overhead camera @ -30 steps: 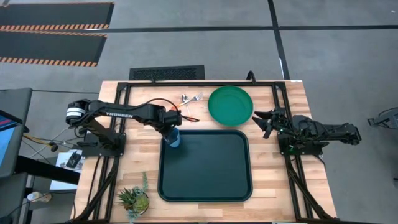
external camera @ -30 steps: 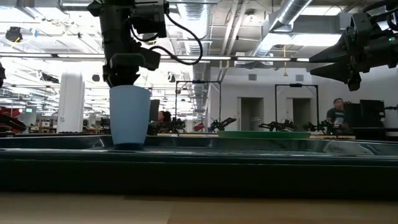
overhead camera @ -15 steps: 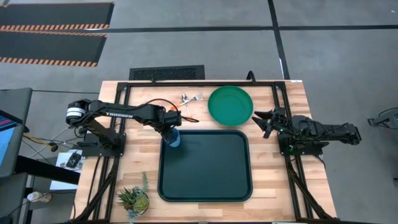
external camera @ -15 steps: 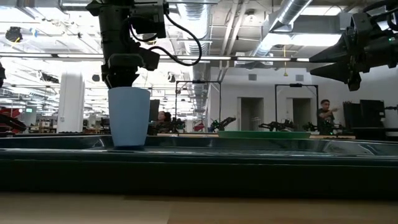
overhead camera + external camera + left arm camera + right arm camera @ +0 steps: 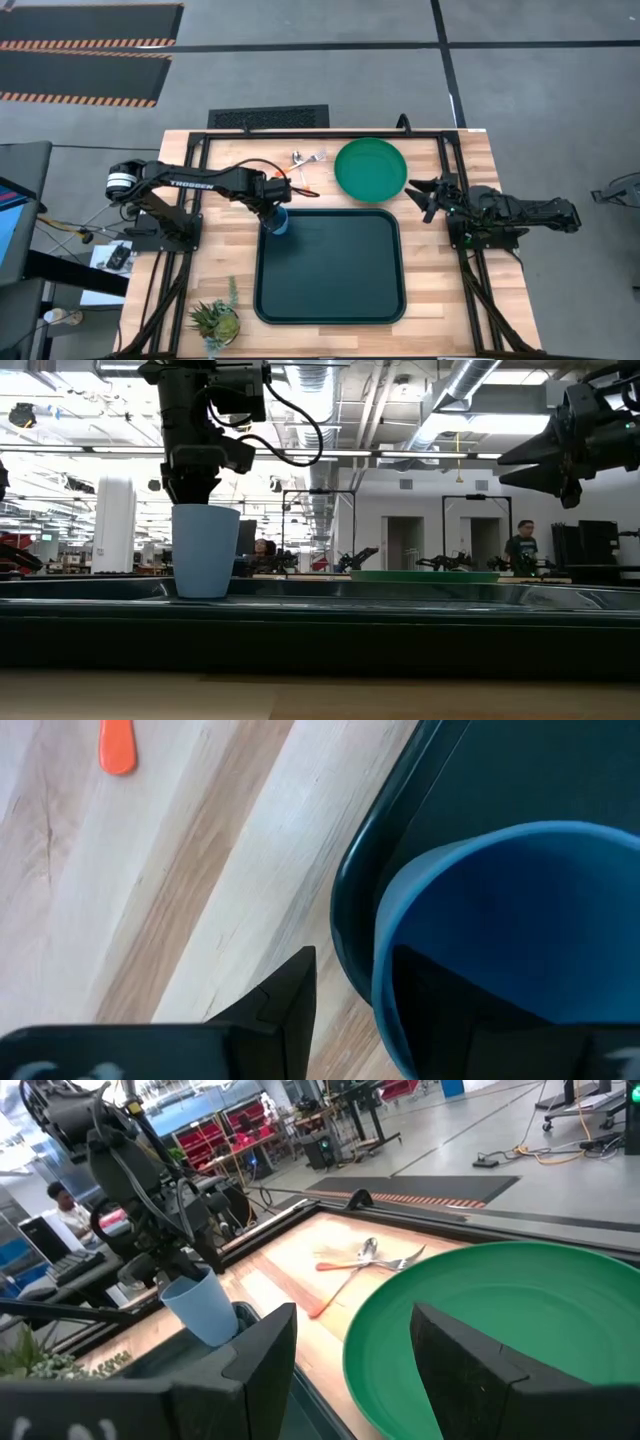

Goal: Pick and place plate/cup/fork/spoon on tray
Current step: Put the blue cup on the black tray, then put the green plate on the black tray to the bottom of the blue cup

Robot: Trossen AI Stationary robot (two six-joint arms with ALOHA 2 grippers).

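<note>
The light-blue cup point(image 5: 279, 220) stands upright in the far left corner of the dark-green tray point(image 5: 330, 300). It also shows in the low view point(image 5: 205, 550). My left gripper point(image 5: 350, 980) is over the cup's rim, open, with one finger inside the cup and one outside. The green plate point(image 5: 370, 168) lies on the table beyond the tray. The fork point(image 5: 405, 1260) and the spoon point(image 5: 368, 1248) lie crossed on the table left of the plate. My right gripper point(image 5: 428, 196) hovers open and empty at the plate's right. My left gripper comes at the cup from above, pointing down, astride the wall point(image 5: 385, 970) on the cup's left side. The inner finger point(image 5: 430, 990) lies at the wall's inside; whether it touches I cannot tell. The outer finger point(image 5: 290, 1000) stands apart from the wall.
A small potted plant point(image 5: 215, 320) stands at the table's near left corner. The tray's floor right of the cup point(image 5: 340, 260) is bare. A person point(image 5: 522, 550) stands in the room behind the table.
My left gripper and the cup have shifted a little toward the table's left edge. The cup has stayed upright in the tray.
</note>
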